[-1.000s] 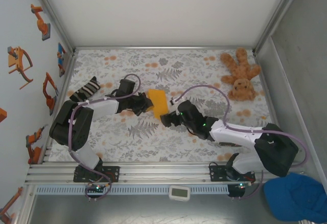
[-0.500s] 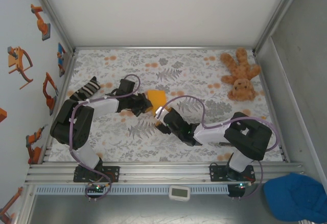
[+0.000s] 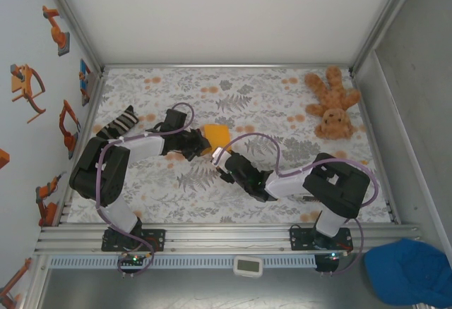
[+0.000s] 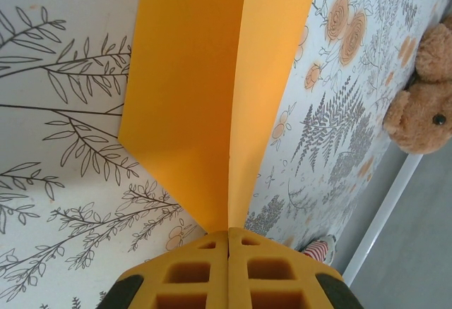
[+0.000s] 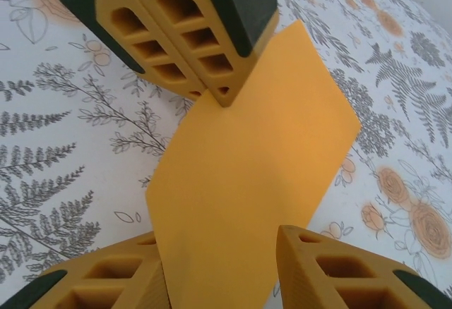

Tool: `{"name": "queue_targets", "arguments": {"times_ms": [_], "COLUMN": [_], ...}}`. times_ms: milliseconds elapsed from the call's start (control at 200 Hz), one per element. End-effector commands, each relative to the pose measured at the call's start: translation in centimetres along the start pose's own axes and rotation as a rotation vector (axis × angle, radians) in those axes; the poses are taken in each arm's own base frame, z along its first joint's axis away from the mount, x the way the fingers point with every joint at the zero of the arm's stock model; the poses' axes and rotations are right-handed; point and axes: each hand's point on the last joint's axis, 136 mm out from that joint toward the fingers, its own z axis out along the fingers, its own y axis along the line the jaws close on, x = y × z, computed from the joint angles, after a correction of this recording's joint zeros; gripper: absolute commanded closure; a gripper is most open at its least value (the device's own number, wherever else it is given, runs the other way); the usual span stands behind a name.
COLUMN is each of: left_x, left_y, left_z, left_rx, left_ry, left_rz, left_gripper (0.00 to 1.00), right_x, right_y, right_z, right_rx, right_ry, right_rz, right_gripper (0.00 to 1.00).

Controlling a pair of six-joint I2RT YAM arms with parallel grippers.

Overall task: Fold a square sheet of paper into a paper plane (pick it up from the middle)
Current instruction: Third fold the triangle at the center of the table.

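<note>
Where the two arms meet at mid-table, we list one sheet of paper point(image 3: 216, 137) point(image 4: 198, 97) point(image 5: 254, 168): bright orange, folded along a centre crease. One end is pinched at the crease by the left gripper point(image 3: 200, 144) point(image 4: 228, 235) point(image 5: 222, 97), its jaws pressed flat together on it. The opposite end sits between the fingers of the right gripper point(image 3: 219, 159) point(image 5: 219, 252), whose jaws stand apart on either side, not clamped. Grippers: two. Further out on the floral table point(image 3: 268, 97): one brown teddy point(image 3: 333, 104) point(image 4: 424, 111), far right corner; one striped packet point(image 3: 119, 122), left. Off the table, near right: one blue cloth point(image 3: 409, 270).
</note>
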Motion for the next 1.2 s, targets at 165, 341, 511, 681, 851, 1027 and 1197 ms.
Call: {"name": "queue_targets", "arguments": {"times_ms": [165,341,511,681,851,1027,1197], "left_x": [0.2,0.3,0.5,0.6,0.4,-1.3,-2.0], "left_y": [-0.1,-0.1,0.3,0.3,0.4,1.4,0.1], "left_z": [0.1,0.1,0.2,0.2,-0.6,-3.9,-5.6], "left_rx": [0.003,0.005,-0.001,0.0,-0.017,-0.092,-0.07], "left_ry": [0.025,0.024,0.033,0.035,0.014,-0.102,-0.145], "left_rz": [0.01,0.008,0.004,0.006,0.011,0.044,0.103], "left_gripper": [1.0,1.0,1.0,1.0,0.85,0.67,0.64], "right_x": [-3.1,-3.2,-3.5,-3.5,-3.3,-2.5,-2.2], "right_y": [0.5,0.6,0.4,0.8,1.6,3.1,4.8], "right_z": [-0.3,-0.1,-0.2,-0.1,-0.4,-0.9,-1.6], "right_rx": [-0.041,-0.043,-0.04,-0.061,-0.116,-0.206,-0.313], "right_ry": [-0.089,-0.087,-0.095,-0.09,-0.075,-0.024,0.012], "right_rz": [0.059,0.076,0.096,0.089,0.099,0.175,0.319], "right_gripper": [0.64,0.69,0.7,0.81,1.0,1.0,1.0]}}
